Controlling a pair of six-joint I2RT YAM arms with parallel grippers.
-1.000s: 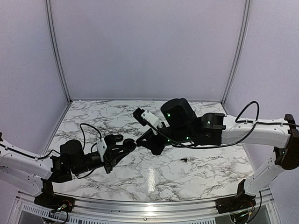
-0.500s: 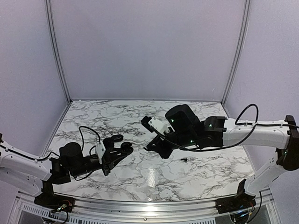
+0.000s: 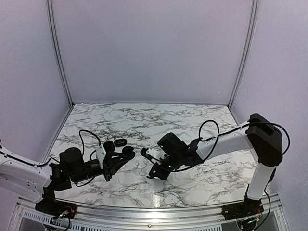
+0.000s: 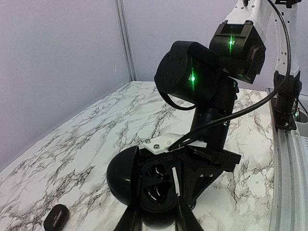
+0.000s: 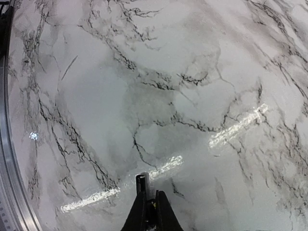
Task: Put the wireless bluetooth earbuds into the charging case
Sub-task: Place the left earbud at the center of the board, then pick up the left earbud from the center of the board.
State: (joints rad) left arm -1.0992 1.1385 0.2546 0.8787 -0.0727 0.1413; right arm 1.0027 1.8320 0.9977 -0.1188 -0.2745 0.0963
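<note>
From above, my left arm is lying low and reaching toward the centre, with my left pincer [image 3: 124, 155] clenching one round black plastic charging case [image 3: 129, 152]. My right arm is bending down just beside it, my right pincer [image 3: 153, 172] pointing at the white marble-patterned table [image 3: 202, 120].

Through my left wrist camera, the case is sitting open between my fingers, showing two wells.

Through my right wrist camera, my fingers are pinching shut on what looks like one tiny glossy black earbud [image 5: 140, 182].

Bright, even light; glare streaks on the marble table [image 5: 231, 127]; frame edges bowed.
</note>
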